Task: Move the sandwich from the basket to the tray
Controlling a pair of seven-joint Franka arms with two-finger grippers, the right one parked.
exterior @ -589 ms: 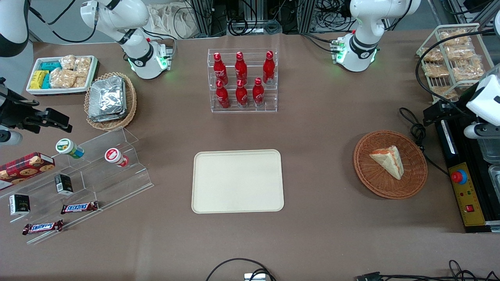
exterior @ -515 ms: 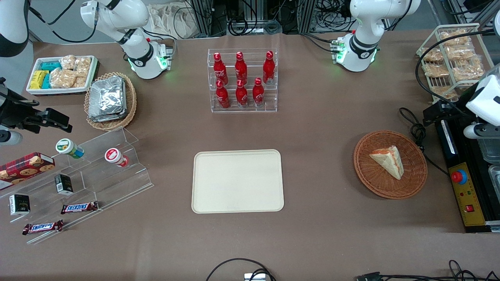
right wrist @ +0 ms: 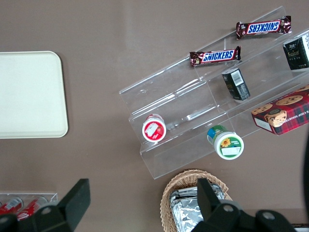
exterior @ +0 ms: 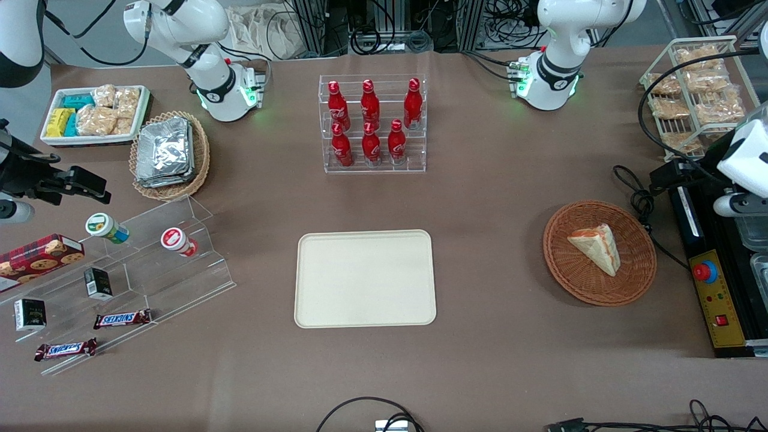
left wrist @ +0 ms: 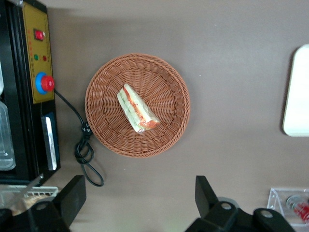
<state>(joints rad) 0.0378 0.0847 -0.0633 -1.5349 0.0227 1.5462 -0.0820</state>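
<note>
Overhead, pincer [left wrist: 137, 195] spread wide, sandwich [left wrist: 137, 108] in basket [left wrist: 166, 137], black cable [left wrist: 84, 145] touching its rim, tray [exterior: 365, 278] well apart.

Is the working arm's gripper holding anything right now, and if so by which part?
Nothing. The gripper is open, high above the basket, and the sandwich lies untouched in it.

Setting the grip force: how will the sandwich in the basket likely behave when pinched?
The sandwich looks soft, pale bread over layered filling, so it probably squashes easily. Lying flat in the basket, it seems unlikely to roll. The open gripper hangs above, clear of it.
</note>
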